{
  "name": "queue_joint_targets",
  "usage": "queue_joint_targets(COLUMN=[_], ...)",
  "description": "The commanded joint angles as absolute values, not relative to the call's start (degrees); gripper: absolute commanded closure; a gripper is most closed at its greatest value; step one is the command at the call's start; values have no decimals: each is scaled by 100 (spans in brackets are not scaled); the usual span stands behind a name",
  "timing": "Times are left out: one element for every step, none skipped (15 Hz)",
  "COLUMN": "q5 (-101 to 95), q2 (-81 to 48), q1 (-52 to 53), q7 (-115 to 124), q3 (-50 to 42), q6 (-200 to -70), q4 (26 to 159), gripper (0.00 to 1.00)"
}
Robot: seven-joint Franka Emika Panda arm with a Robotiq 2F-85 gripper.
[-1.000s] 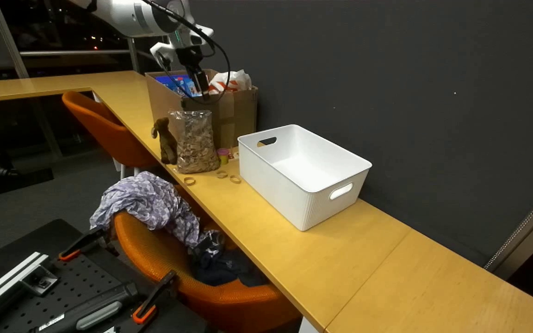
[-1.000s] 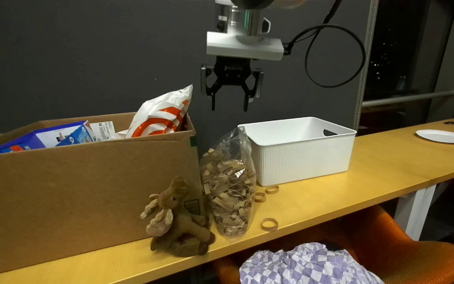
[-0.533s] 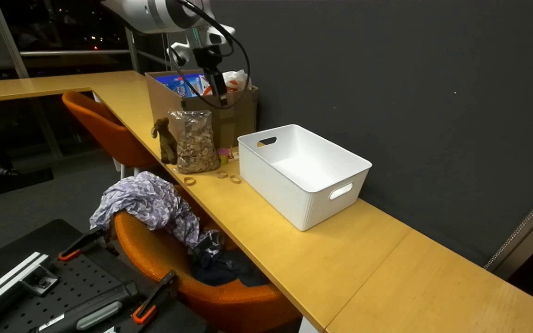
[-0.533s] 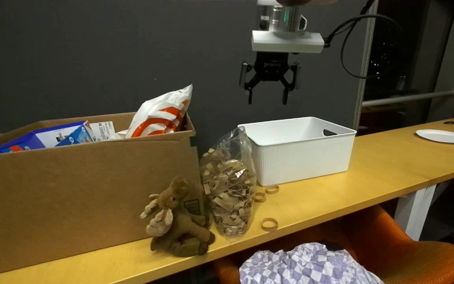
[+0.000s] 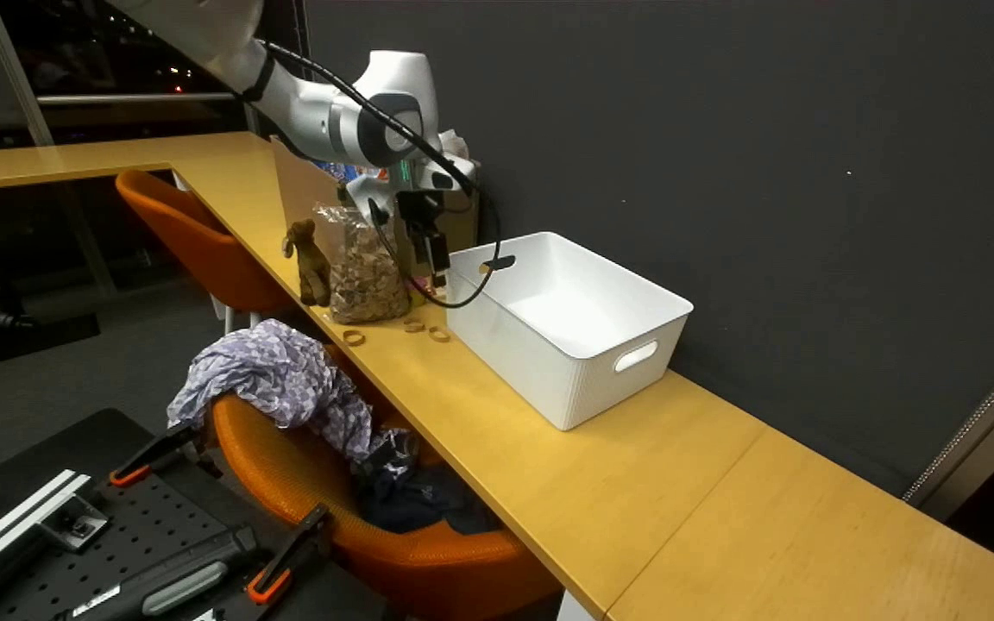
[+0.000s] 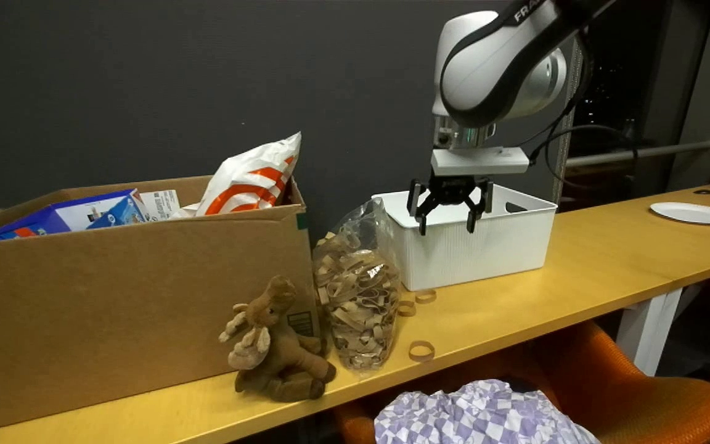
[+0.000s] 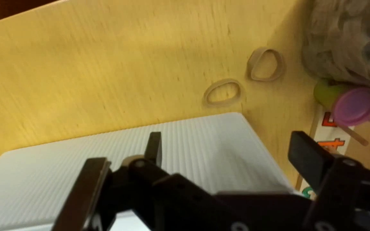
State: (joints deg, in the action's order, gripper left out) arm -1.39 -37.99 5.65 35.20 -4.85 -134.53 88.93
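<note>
- Wrist view and both exterior views: the gripper is released, its jaws wide apart with nothing between them, pointing down above the table.
- The gripper is nearest the white bin, by the end that faces the bag; in the wrist view one finger overlaps the bin's ribbed side, while the opposite one lies past that end. Whether they touch the bin, I cannot tell.
- The bin stands upright by the table's wall-side edge, with a handle hole in each end.
- Two tan bands lie near the bin's corner; a third band lies closer to the table's chair-side edge.
- The clear bag, filled with more bands, stands upright near the chair-side edge, between the bin and the toy.
- The toy, brown with pale antlers, sits at that edge, in front of the cardboard box, which holds a white-and-orange packet.
- A pink-lidded tub is just beside the bag, near a lettered strip.
- In an exterior view, a plate lies well apart, farther along the table.
- A checked cloth drapes over a chair at the chair-side edge.
</note>
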Motion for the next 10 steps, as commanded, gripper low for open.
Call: queue_joint_targets(q5=[176,179,133,32,-52,-143,-182,-249,-288,-307], q2=[-4215,-4335,-4442,-4548,-4622,-4678,-4742,-4797,-4876,-4949], q1=[559,613,672,749,821,908,934,984,1006,1008], q7=[2934,2854,2807,2816,2819,2865,2852,2881,2856,2808], q3=[-204,-200,-236,-330,-407,-501,-544,-615,-653,-655], q6=[-13646,-13695,-13764,-13825,-13899,-13958,-14041,-14091,-14126,-14158], q4=[8738,8738,8730,8714,8711,8713,8699,8676,8603,8522], gripper=[0,0,0,0,0,0,0,0,0,0])
